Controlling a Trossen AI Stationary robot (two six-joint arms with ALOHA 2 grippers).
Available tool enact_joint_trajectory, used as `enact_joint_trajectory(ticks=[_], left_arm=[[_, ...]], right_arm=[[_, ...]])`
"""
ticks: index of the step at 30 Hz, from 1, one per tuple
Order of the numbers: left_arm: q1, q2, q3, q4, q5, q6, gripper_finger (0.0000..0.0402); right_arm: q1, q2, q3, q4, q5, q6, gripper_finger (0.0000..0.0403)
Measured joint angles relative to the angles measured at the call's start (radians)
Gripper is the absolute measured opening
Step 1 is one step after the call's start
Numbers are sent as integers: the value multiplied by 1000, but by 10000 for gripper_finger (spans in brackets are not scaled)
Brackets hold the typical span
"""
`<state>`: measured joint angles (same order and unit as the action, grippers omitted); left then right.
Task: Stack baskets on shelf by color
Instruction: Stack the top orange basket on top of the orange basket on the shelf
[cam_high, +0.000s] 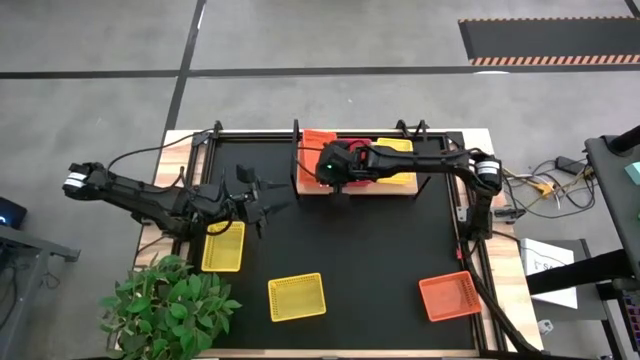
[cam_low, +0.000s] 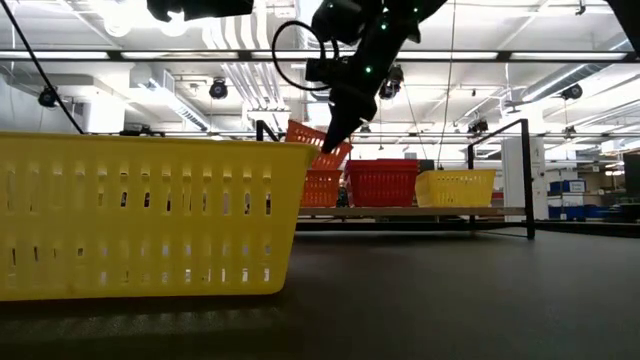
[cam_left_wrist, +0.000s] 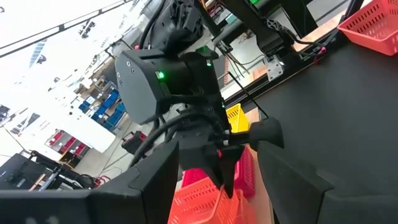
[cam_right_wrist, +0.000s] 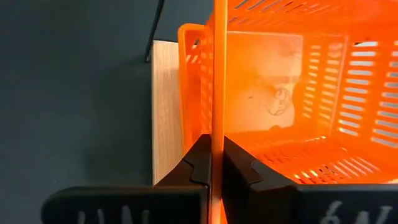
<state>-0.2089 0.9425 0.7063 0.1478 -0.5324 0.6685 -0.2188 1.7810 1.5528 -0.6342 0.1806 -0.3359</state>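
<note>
Right gripper is over the left end of the shelf, at the far side of the counter. Its jaws are clamped on the thin rim wall of an orange basket. In the low view that basket hangs tilted, partly inside a second orange basket that sits on the shelf board. The right wrist view shows the light wood of the shelf just beside the held basket, with the dark mat beyond.

On the shelf, seen across the counter: orange at the left end, a red basket in the middle, a yellow basket at the right end. The red and the yellow stand upright.

Left gripper hovers above the mat at the left-centre of the counter, jaws apart, holding nothing. Just beside it lies a yellow basket. A second loose yellow basket lies near the front edge at centre, and a loose orange basket lies at the front right. These three are well apart from the shelf.

A green potted plant stands at the front left corner of the counter.
</note>
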Motion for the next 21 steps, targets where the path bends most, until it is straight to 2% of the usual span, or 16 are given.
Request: enact_joint_trajectory(ticks=[4, 13, 21], left_arm=[[0, 0, 0, 0, 0, 0, 203], [0, 1, -1, 0, 0, -5, 203], [0, 1, -5, 0, 0, -23, 203]], right_arm=[[-11, 13, 0, 5, 1, 5, 30], [-15, 14, 18, 6, 0, 17, 111], [10, -37, 63, -137, -78, 79, 123]])
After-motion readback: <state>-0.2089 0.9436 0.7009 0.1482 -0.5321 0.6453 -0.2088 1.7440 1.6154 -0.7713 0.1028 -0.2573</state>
